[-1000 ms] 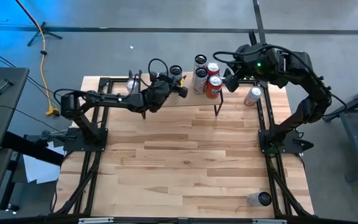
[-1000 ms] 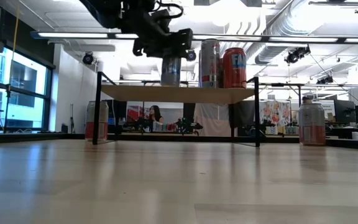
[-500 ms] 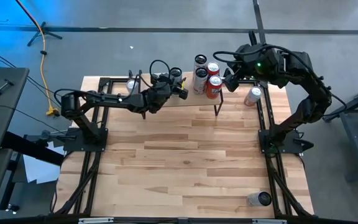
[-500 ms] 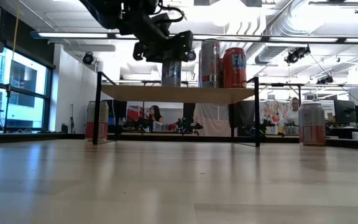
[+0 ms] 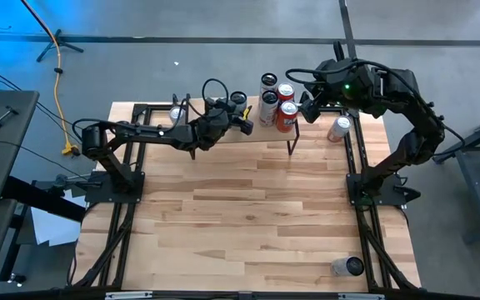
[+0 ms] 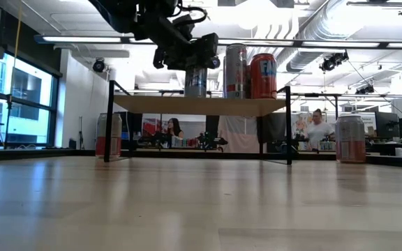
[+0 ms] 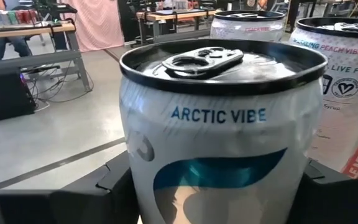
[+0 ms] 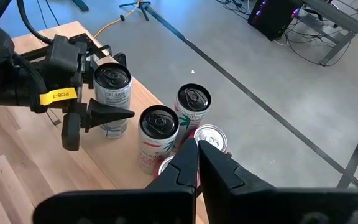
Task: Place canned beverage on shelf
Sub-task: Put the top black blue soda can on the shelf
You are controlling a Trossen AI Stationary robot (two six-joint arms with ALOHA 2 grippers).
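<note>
**Letting go of the can on the shelf**

Standing upright on the light wood top of the shelf (image 6: 199, 105), the white-and-blue can (image 6: 195, 81) sits toward the left of the cans already parked there: a silver can (image 6: 235, 71) and a red can (image 6: 262, 76) just beside it on the right. From above, four cans cluster at that end of the plank.

Left gripper (image 5: 238, 107) brackets the can, fingers (image 8: 107, 113) on either side of its body. The left wrist view is filled by the can, dark pads at both flanks; the jaws look parted a bit rather than squeezing, but I cannot tell for sure whether contact remains. The can's base looks down on the plank in the low view.

To do this well, my judgement: open wider before any pull-back, then retreat straight back away from the neighbouring cans so a finger doesn't clip or tip the can.

Right gripper (image 8: 197, 163) hovers over the cans' right end with its fingers pressed together, empty. More cans (image 5: 338, 128) stand on the table (image 5: 248, 208).
</note>
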